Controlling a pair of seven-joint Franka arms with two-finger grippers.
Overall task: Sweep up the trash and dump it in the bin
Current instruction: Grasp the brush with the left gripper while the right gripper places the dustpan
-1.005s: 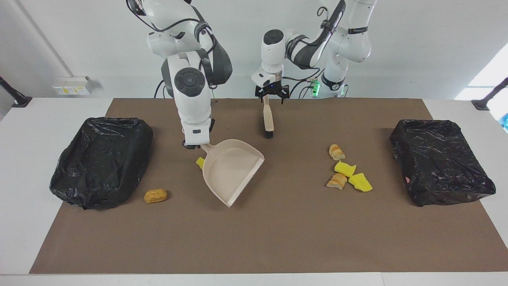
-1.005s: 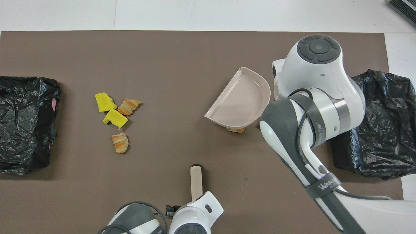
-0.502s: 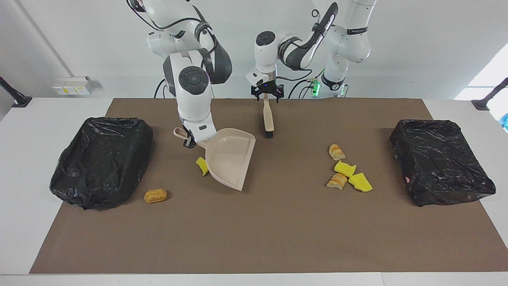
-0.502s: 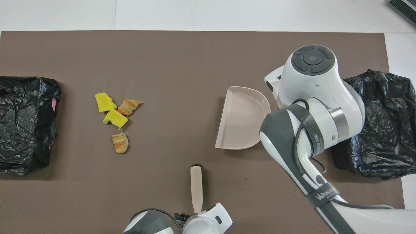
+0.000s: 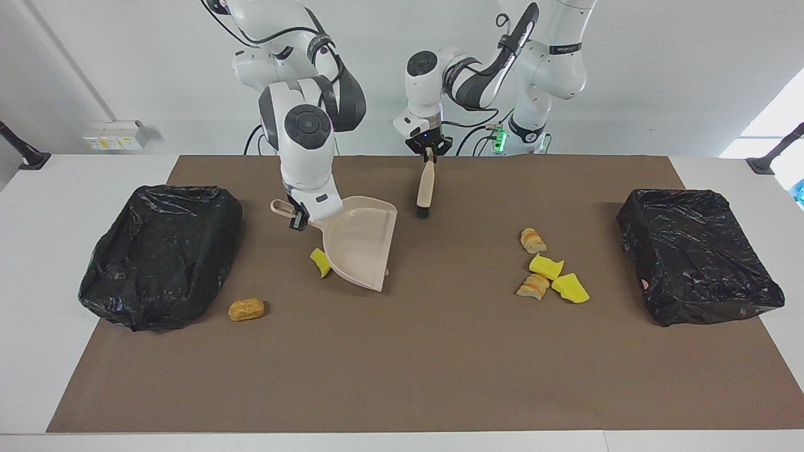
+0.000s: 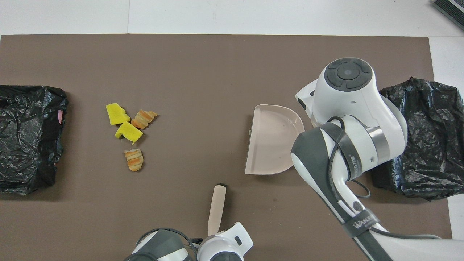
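My right gripper [image 5: 300,220] is shut on the handle of the beige dustpan [image 5: 359,243], which it holds tilted, open edge toward the left arm's end. My left gripper [image 5: 428,150] is shut on the top of the tan brush [image 5: 424,185], whose black bristles point down at the mat. Trash: a yellow sponge wedge [image 5: 320,262] lies against the dustpan, and a golden bun [image 5: 246,309] lies by the bin [image 5: 162,254]. Two pastry pieces [image 6: 134,159] and two yellow wedges [image 6: 128,132] cluster toward the left arm's end.
A second bin lined with a black bag [image 5: 700,254] stands at the left arm's end of the brown mat [image 5: 440,364]. In the overhead view the right arm [image 6: 348,119] covers the dustpan's handle and part of the bin [image 6: 424,141] beside it.
The left gripper has shut on the brush handle and the brush has tipped slightly. The right arm has drawn the dustpan nearer to the robots, turning its open edge toward the left arm's end.
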